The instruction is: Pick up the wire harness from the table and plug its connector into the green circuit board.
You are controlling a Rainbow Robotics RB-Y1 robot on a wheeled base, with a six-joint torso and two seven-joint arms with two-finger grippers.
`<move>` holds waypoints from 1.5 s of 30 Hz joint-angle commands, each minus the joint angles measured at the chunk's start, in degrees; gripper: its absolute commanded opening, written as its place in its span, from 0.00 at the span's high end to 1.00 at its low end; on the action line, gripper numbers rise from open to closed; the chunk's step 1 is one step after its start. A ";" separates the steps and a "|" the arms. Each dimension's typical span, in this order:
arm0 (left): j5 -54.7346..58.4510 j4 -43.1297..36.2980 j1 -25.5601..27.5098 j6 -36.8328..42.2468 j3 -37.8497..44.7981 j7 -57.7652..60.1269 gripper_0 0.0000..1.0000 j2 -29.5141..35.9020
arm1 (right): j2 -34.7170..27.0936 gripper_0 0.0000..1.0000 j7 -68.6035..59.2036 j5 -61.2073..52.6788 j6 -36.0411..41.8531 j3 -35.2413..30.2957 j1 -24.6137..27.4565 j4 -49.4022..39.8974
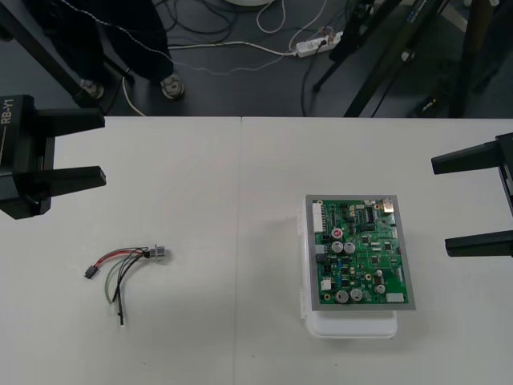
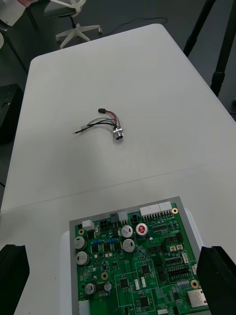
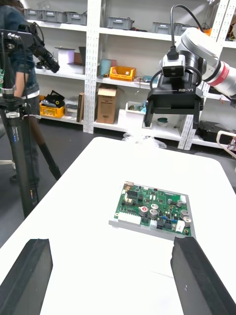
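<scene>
Your left end effector (image 1: 103, 148) at 9 o'clock and right end effector (image 1: 441, 204) at 3 o'clock are both released, with the harness (image 1: 128, 269) lying on the worktop (image 1: 240, 200) at 8 o'clock, well apart from the circuit board (image 1: 361, 253) at 4 o'clock.

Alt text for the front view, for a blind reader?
A small wire harness lies loose on the light table, left of the green circuit board on its white base. The left gripper and right gripper wait open at their own sides, touching nothing.
</scene>
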 commanded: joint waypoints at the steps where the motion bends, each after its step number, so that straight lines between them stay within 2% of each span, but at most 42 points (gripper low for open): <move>1: 0.64 -1.93 0.62 -1.71 -0.75 -1.14 0.29 -0.62 | 0.19 0.00 -1.02 0.21 -0.34 -1.26 -1.50 -1.10; 45: 0.64 -1.93 0.62 -1.71 -0.75 -1.14 0.29 -0.62 | 0.19 0.00 -1.02 0.21 -0.34 -1.26 -1.50 -1.10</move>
